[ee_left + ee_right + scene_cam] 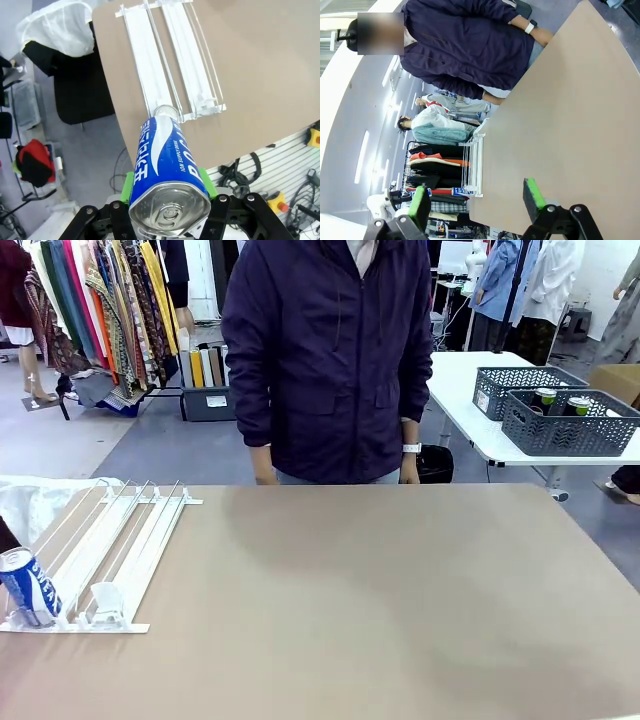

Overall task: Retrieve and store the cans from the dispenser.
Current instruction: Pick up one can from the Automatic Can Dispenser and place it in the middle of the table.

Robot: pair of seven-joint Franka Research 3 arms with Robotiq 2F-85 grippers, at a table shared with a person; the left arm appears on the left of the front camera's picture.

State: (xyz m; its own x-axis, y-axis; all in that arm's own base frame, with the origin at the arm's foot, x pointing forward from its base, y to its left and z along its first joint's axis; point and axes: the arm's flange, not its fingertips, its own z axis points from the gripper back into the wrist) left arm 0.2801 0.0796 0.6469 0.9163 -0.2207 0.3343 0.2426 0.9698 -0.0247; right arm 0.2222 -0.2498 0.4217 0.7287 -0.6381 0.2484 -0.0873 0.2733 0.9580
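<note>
**Front view.** Nearest the camera, at the lower left, a blue cylindrical drink can [25, 585] with white lettering and a silver top is recorded. It is tilted, with its base above the near, stop-tab end of the flat white rail dispenser [110, 540]. The dispenser is laid on the left of the plain brown tabletop [380, 600]. A person in a dark purple jacket [330, 360] is noted at the far edge, arms down. Dark grey lattice baskets [570, 425] are noted on a separate white table, well apart to the right.

**Left wrist view.** The left tool [168, 186] is found clenched on the can, its green pads pressed to opposite sides of the body just below the silver top, which faces the camera. The can's long axis is seen to run away from the wrist, with its far end over the dispenser's near end by the tabletop's edge. Whether the can touches the rack cannot be told.

**Right wrist view.** The right tool [476, 199] is found released, its pads wide apart with nothing between them. It is well apart from the dispenser.

**Assessment.** The can is already in the left arm's charge. The coming move is judged to be a short shift, then a release of the can.
</note>
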